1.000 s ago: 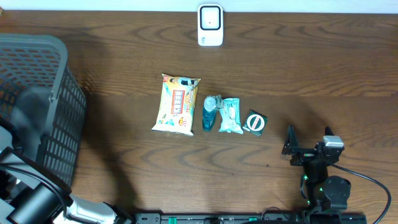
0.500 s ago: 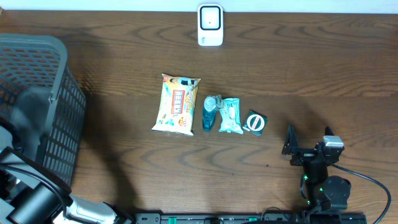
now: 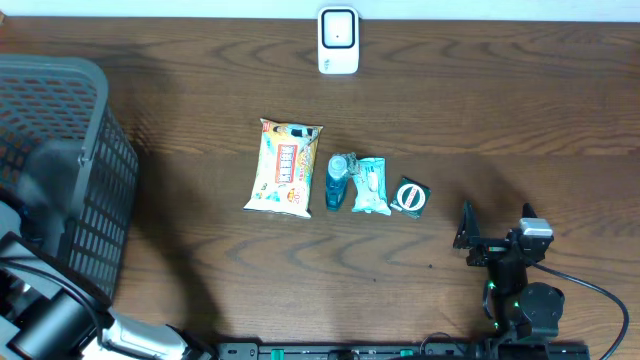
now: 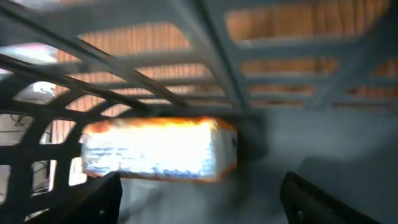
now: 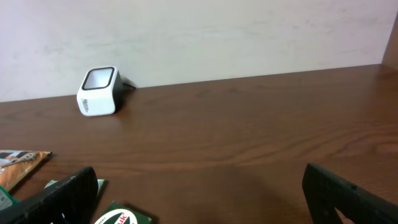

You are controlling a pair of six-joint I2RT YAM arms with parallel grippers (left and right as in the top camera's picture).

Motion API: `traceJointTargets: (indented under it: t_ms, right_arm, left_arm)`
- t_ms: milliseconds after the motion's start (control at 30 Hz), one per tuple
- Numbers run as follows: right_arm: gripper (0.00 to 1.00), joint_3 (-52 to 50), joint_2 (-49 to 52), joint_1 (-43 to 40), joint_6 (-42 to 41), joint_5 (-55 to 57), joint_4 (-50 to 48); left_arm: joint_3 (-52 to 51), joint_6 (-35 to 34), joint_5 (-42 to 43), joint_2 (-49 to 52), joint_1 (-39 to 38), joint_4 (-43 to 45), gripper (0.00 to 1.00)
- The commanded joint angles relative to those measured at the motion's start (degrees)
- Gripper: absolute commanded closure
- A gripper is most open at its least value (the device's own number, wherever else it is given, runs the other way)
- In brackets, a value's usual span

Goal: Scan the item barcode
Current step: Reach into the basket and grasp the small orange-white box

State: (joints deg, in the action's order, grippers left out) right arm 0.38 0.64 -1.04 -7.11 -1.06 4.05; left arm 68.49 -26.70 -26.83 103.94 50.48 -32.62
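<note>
Left gripper (image 4: pixel 199 186) stood wide, empty, near packet (image 4: pixel 155 149) in basket (image 4: pixel 205 43); right gripper (image 5: pixel 199 177) wide. You likely needed a straight lift out.

Table (image 3: pixel 200 250): dark wood, visible grain, smooth low sheen | basket (image 3: pixel 100 180) at 9 o'clock: grey plastic lattice, matt | scanner (image 3: pixel 338 40) at 12 o'clock: white plastic, glossy | snack packet (image 3: pixel 285 167), centre: shiny printed film | bottle (image 3: pixel 337 182): translucent blue plastic

Overhead sharp, evenly lit; left wrist view blurred, package (image 4: pixel 158 149) glaring white; right wrist clear.
</note>
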Motion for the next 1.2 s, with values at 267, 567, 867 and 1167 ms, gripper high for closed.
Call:
traceJointTargets:
  t_ms: [267, 567, 867, 1167]
  right_arm:
    - [0.01, -0.1, -0.3, 1.1, 0.5, 0.3, 0.2]
    - [0.01, -0.1, -0.3, 1.1, 0.5, 0.3, 0.2]
    - [0.01, -0.1, -0.3, 1.1, 0.5, 0.3, 0.2]
    - [0.01, -0.1, -0.3, 1.1, 0.5, 0.3, 0.2]
  left_arm:
    - [0.0, 4.2, -2.0, 0.7, 0.2, -2.4, 0.19]
    - [0.0, 4.2, -4.9, 0.7, 0.4, -2.4, 0.29]
    - [0.0, 4.2, -2.6, 0.7, 0.3, -3.2, 0.92]
    - [0.0, 6.8, -11.8, -2.7, -6.8, -3.1, 0.93]
